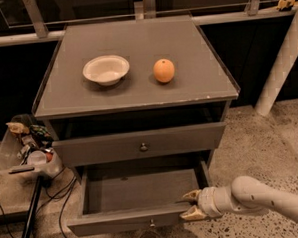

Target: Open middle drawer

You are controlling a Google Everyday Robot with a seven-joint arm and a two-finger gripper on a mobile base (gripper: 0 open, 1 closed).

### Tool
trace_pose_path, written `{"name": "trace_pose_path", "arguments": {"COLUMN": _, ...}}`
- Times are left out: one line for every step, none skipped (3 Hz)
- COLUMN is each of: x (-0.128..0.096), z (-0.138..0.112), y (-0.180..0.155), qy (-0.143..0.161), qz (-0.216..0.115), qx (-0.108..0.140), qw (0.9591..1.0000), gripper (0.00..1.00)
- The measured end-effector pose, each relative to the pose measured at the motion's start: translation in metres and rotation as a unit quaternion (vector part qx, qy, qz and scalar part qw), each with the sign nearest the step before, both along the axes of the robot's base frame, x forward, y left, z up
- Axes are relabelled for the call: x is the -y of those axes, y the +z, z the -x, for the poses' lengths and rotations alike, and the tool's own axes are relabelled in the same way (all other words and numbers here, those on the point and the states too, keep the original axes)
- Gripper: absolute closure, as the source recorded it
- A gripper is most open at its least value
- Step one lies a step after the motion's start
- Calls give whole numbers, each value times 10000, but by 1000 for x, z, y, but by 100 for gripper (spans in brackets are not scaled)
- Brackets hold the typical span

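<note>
We've got the gripper low at the right front corner of the middle drawer, which is pulled well out, its shallow grey box running away to the gripper's left. The jaws stand moderately apart, one tip over the inside of the front board and the other outside it, with no firm clamp that we can make out. The small knob is left of the gripper, untouched.

The drawer looks open enough to us, so the danger is overdoing it. Another pull could drag the box off its runners and let the front sag. A careless retreat could catch the inner tip on the board and yank the drawer sideways, and a nudge from the pale arm behind the gripper could push it shut again.

Straight above the gripper hangs the upper drawer front, so a rise with no backing off first might knock it. A jolt there could set the orange, high above on the cabinet top, rolling; the white bowl to its left looks steadier.

Under the gripper is speckled stone floor. Far left sit a clear bin of clutter and black cables, up to the right a white post, and dark panels and a rail at the back.
</note>
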State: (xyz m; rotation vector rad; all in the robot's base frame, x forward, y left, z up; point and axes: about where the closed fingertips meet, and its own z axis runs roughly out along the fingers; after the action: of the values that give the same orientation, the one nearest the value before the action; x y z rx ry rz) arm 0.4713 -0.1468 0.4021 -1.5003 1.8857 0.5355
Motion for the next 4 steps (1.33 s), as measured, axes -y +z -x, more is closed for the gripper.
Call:
{"name": "trace_pose_path", "arguments": {"x": 9, "z": 18, "y": 1, "qy": 3, "qz": 95, "qx": 41, "qw": 9999, "gripper": 92}}
{"name": "trace_pose_path", "arguments": {"x": 6, "z": 23, "y": 9, "qy": 77, "qz": 135, "qx": 237, "qw": 9996, "gripper": 100}}
{"name": "trace_pose_path", "arguments": {"x": 9, "z": 36, "y": 6, "qy": 32, "qz": 109, "qx": 226, "qw": 9997, "gripper": 100}}
{"name": "trace_pose_path", "arguments": {"x": 9, "z": 36, "y": 7, "qy": 30, "qz": 107, "qx": 226, "qw": 9997, "gripper": 100}}
